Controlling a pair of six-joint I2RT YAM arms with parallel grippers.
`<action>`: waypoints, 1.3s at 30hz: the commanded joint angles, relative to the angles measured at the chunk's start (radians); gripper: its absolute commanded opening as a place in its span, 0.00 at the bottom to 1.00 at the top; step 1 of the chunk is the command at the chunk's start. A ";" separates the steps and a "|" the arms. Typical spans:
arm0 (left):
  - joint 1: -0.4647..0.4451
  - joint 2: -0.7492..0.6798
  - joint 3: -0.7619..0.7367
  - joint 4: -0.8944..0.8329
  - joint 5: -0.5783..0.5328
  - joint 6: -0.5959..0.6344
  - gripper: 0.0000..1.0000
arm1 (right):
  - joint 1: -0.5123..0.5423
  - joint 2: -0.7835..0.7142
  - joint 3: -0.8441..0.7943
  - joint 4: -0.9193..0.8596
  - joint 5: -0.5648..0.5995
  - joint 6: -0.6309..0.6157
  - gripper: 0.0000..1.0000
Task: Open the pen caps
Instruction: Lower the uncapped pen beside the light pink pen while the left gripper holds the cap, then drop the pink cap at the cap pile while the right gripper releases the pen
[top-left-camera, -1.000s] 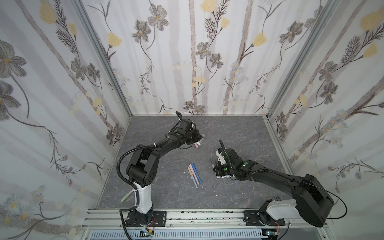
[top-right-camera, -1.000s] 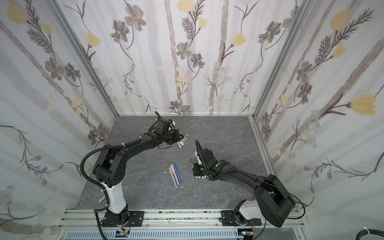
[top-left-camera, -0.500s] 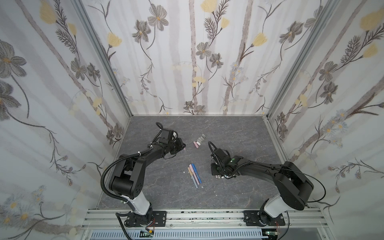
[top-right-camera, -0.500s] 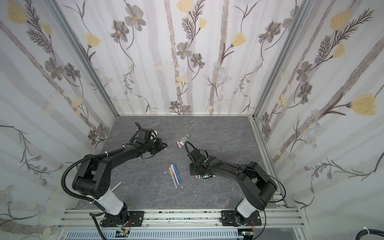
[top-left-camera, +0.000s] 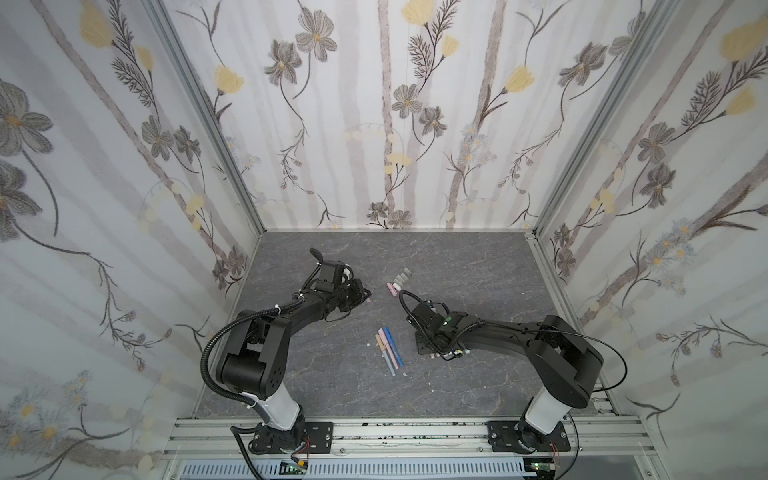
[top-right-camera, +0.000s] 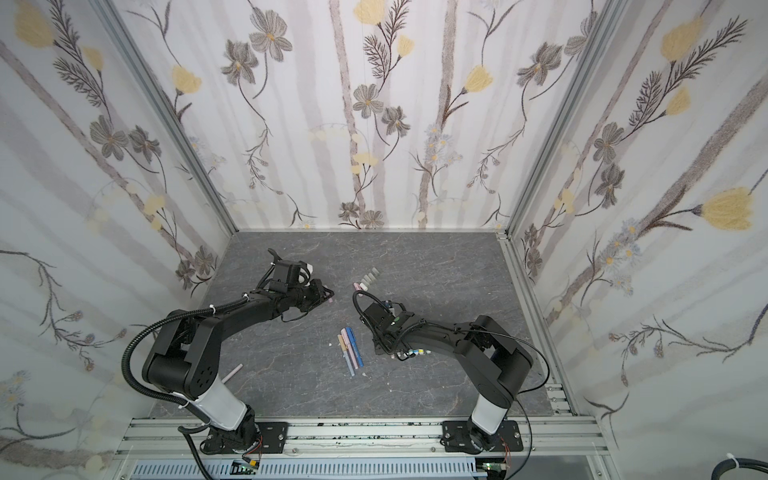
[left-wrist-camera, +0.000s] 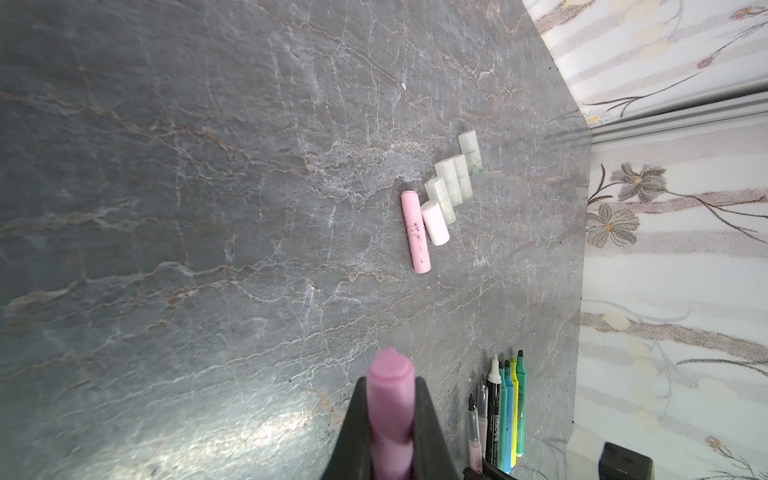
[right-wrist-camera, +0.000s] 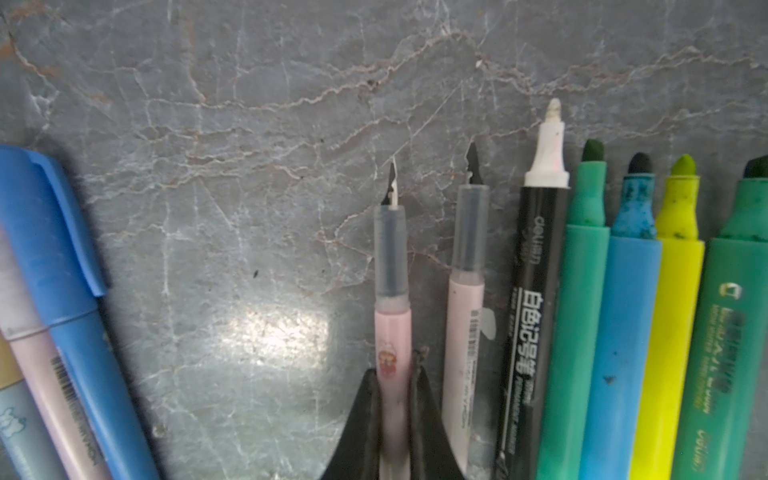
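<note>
Left wrist view puts the left gripper (left-wrist-camera: 392, 384) tight on a pink cap (left-wrist-camera: 390, 403), whose end pokes out past the fingertips. A second ago that gripper hung right over the row of loose pen caps (left-wrist-camera: 449, 183) towards the back of the table (top-left-camera: 478, 270). Now it has drawn back a little to the left, still close to the row, which lies fully uncovered. The right gripper (right-wrist-camera: 395, 376) sits almost where it was, low over the table, pinching a pink pen barrel (right-wrist-camera: 392, 316) with its nib bare. Just beside that barrel lie a second pink pen (right-wrist-camera: 464, 316), a black marker (right-wrist-camera: 536, 299) and four uncapped highlighters (right-wrist-camera: 623, 311). Between the arms a small bunch of pens (top-left-camera: 388, 351) lies side by side, the blue one capped. In a top view a stray pen (top-right-camera: 232, 372) lies by the left arm's base.
</note>
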 joint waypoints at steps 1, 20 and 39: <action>0.002 -0.003 -0.015 0.042 0.014 -0.005 0.00 | 0.003 0.015 0.013 -0.045 0.055 0.015 0.11; -0.004 0.011 -0.042 0.091 0.035 -0.035 0.00 | 0.008 0.019 0.042 -0.079 0.119 0.007 0.22; -0.068 0.196 0.092 0.113 0.019 -0.073 0.00 | -0.046 -0.254 0.020 -0.116 0.176 -0.051 0.24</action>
